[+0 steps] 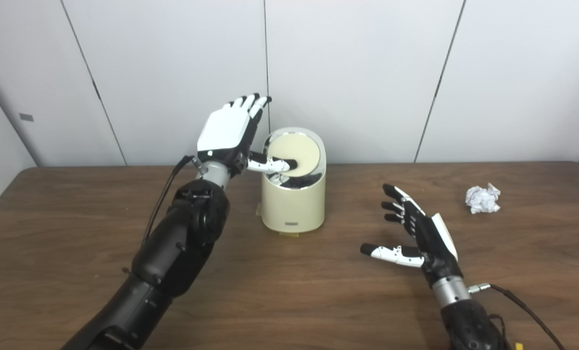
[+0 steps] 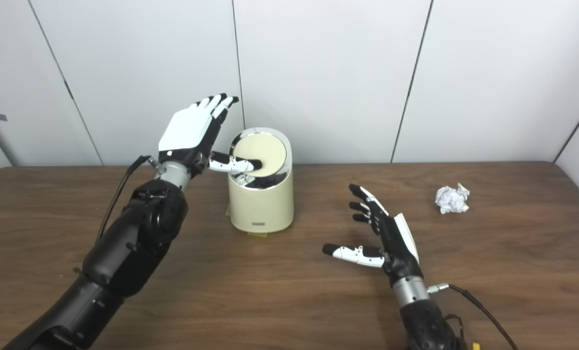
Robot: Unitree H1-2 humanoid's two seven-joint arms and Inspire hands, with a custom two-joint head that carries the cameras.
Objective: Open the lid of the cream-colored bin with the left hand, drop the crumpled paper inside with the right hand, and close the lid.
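Pressing its thumb on the lid (image 1: 296, 154) at centre frame, the open left robot hand (image 1: 231, 133) should push steadily; open right robot hand (image 1: 418, 228) waits.

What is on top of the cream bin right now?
The round lid, ringed in chrome, sits on top of the cream-colored bin, with the left hand's thumb resting on it. The bin's inside stays hidden. The crumpled paper lies apart on the table.
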